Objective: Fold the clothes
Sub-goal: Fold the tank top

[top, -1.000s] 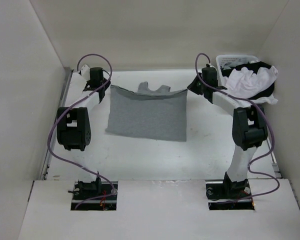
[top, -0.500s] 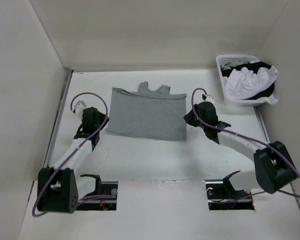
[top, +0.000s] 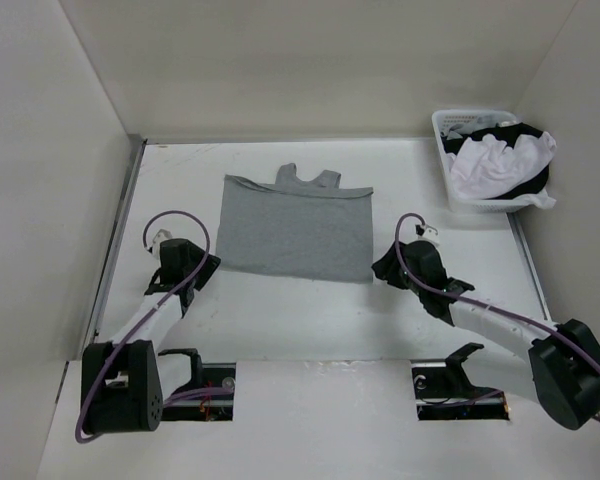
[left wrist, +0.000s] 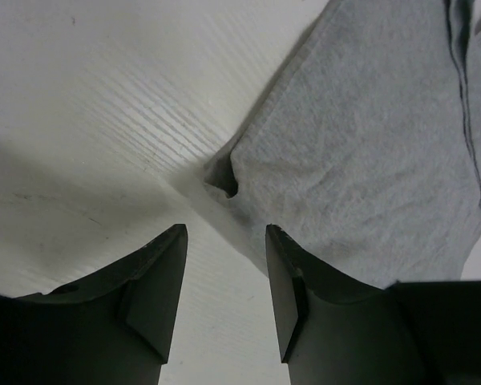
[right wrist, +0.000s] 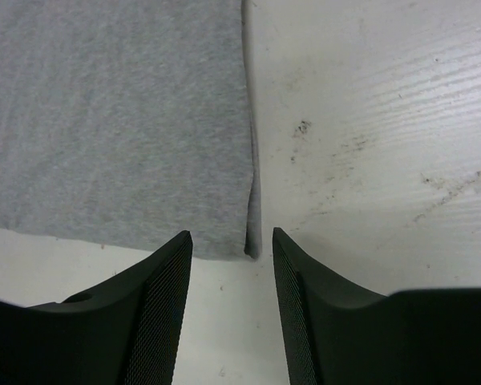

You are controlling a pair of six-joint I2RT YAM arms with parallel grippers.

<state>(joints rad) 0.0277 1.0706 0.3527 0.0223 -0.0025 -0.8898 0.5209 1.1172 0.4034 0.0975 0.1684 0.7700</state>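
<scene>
Clothes (top: 295, 235), one grey tank top, lie folded flat in the middle of the worktop (top: 280, 310); left claw (left wrist: 224, 233) gapes empty just short of the near left corner; right claw (right wrist: 231, 237) stands parted, empty, at the near right corner.

Tank top (top: 295, 230): doubled over, so the lower layer is covered and only the strap tops peek past the far fold.
Tank top in the wrist views: cut off at the top and right on the left camera, and at the top and left on the right.
Left gripper (left wrist: 224, 233): finger bases are lost below the frame.
Right gripper (right wrist: 232, 234): same, bases out of frame.
Basket (top: 442, 140): right rim is buried under the white garment (top: 485, 165) and black garment (top: 525, 183) — can't tell what lies beneath.
</scene>
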